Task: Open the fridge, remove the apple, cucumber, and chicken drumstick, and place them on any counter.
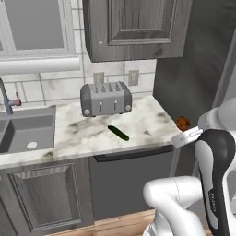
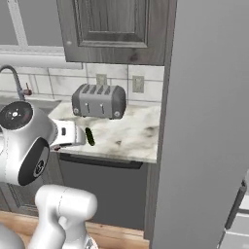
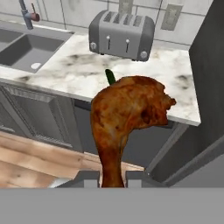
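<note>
Drumstick first: I see the chicken drumstick [image 3: 131, 113] pinched by its thin end between the gripper [image 3: 112, 178] tips in the hand view, thick end pointing away toward the tabletop [image 3: 175, 74]. The jaws stand narrow, closed on the bone end. In the left base view the drumstick [image 1: 183, 123] shows as a small brown lump beside the white hand, at the right end of the tabletop [image 1: 69, 133] edge; I cannot tell from there whether it is over the marble or just off it.

The cucumber [image 1: 118, 132] lies flat on the tabletop, in front of the toaster [image 1: 106, 98] and apart from it, angled across the marble. From the right base view I see the cucumber [image 2: 90, 136] just past the arm's wrist, with the toaster [image 2: 98, 101] behind it. In the hand view only the cucumber's [image 3: 110, 77] green tip peeks out above the drumstick.

The sink [image 1: 27, 131] sits at the left end. A tall grey fridge [image 2: 209, 121] panel stands on the right of the right base view.
</note>
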You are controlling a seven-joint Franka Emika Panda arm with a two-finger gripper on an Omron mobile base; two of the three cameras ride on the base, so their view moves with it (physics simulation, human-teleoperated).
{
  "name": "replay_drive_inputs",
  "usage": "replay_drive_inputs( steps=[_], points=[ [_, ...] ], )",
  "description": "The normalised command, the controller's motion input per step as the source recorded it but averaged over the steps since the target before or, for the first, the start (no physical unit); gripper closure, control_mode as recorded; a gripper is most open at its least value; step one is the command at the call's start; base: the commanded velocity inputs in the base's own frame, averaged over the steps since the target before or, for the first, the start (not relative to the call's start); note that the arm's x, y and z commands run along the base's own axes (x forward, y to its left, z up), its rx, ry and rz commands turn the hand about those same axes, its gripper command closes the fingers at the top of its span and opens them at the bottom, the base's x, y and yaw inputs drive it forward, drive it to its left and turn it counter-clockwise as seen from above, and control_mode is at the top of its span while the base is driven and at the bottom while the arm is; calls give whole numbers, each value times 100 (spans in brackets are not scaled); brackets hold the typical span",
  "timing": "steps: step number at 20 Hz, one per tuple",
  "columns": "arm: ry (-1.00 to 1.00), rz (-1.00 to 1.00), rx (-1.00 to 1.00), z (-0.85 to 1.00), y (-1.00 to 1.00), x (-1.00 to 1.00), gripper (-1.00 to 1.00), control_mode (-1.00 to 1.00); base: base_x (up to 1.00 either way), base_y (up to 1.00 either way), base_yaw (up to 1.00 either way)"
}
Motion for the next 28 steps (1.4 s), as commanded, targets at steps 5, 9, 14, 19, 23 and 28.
replay_drive_inputs(
  steps=[5, 9, 14, 19, 23, 28],
  points=[
    [0, 0, 0, 0, 0, 0, 100, 100, 44, 37, 0],
    [0, 0, 0, 0, 0, 0, 100, 100, 37, 42, 0],
    [0, 0, 0, 0, 0, 0, 100, 100, 40, 48, 0],
    [0, 0, 0, 0, 0, 0, 100, 100, 46, 42, 0],
    [0, 0, 0, 0, 0, 0, 100, 100, 38, 34, 0],
    [0, 0, 0, 0, 0, 0, 100, 100, 33, 30, 0]
  ],
)
